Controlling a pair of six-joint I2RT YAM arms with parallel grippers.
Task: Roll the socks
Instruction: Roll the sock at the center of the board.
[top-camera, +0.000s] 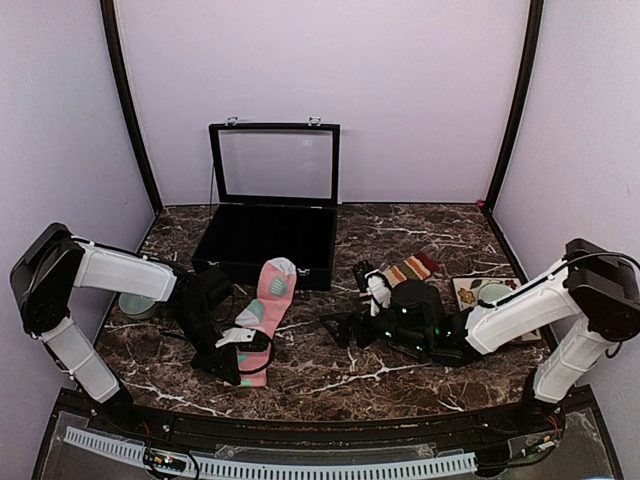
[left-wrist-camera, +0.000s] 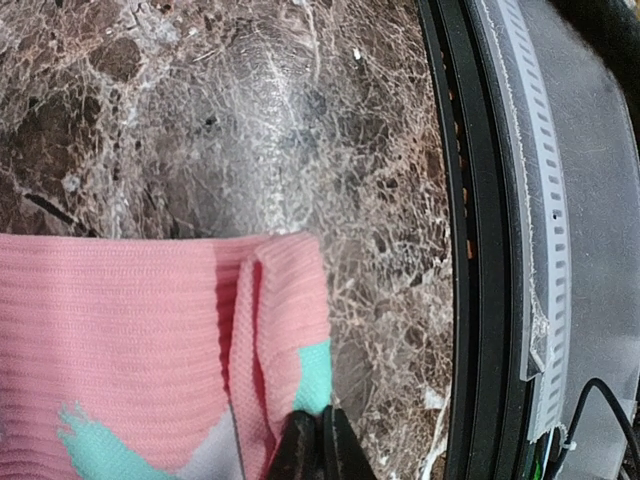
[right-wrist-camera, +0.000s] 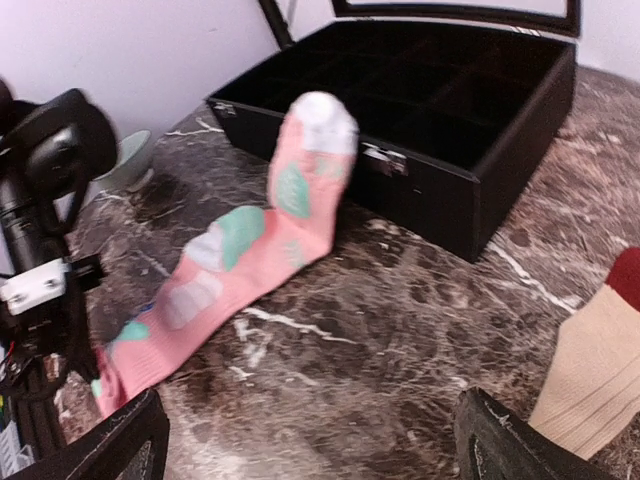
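Note:
The pink sock (top-camera: 268, 303) with mint patches lies flat on the marble, grey toe toward the black box and cuff toward the near edge. My left gripper (top-camera: 233, 358) sits at that cuff end. In the left wrist view its jaws (left-wrist-camera: 320, 440) are shut, pinching the cuff's edge of the pink sock (left-wrist-camera: 130, 320). The tan striped sock (top-camera: 410, 268) lies right of centre, behind my right wrist. My right gripper (top-camera: 343, 328) stands wide open over bare marble between the two socks. In its own view the right gripper (right-wrist-camera: 310, 455) holds nothing, with the pink sock (right-wrist-camera: 250, 250) ahead-left and the tan sock (right-wrist-camera: 590, 380) at the right edge.
An open black compartment box (top-camera: 265, 245) with a raised clear lid stands at the back centre. A small pale-green bowl (top-camera: 135, 304) sits under the left arm. A flat printed card (top-camera: 487, 292) lies at the right. The table's near rim (left-wrist-camera: 480, 250) runs close to the cuff.

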